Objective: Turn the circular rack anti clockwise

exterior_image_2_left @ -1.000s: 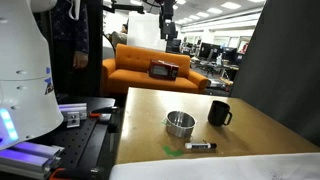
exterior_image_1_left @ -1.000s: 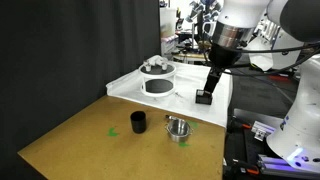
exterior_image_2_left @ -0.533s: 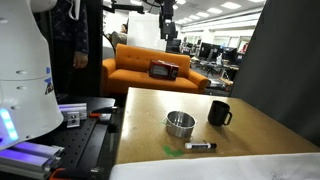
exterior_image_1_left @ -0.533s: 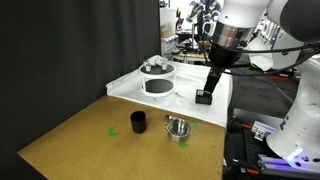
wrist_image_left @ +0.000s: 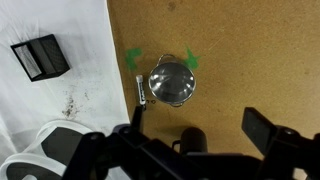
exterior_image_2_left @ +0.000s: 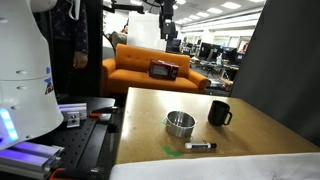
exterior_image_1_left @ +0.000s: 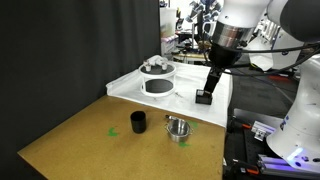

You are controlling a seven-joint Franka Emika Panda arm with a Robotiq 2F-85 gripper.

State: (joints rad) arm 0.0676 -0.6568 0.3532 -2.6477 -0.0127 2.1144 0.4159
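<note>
The circular rack (exterior_image_1_left: 157, 78), a white drum with a dark band and a pale lumpy top, stands on a white sheet (exterior_image_1_left: 125, 88) at the far end of the table. In the wrist view only its edge (wrist_image_left: 52, 150) shows at the bottom left. My gripper (exterior_image_1_left: 212, 82) hangs above the brown table, to the side of the rack and apart from it. In the wrist view its fingers (wrist_image_left: 200, 135) are spread wide and hold nothing, high over the black cup (wrist_image_left: 192, 141).
A metal bowl (exterior_image_1_left: 178, 129) (exterior_image_2_left: 180, 123) (wrist_image_left: 172, 83), the black cup (exterior_image_1_left: 138, 122) (exterior_image_2_left: 219, 113) and a marker (exterior_image_2_left: 200, 146) (wrist_image_left: 141, 90) lie on the brown table. A black box (exterior_image_1_left: 204, 98) (wrist_image_left: 40, 57) sits on the sheet.
</note>
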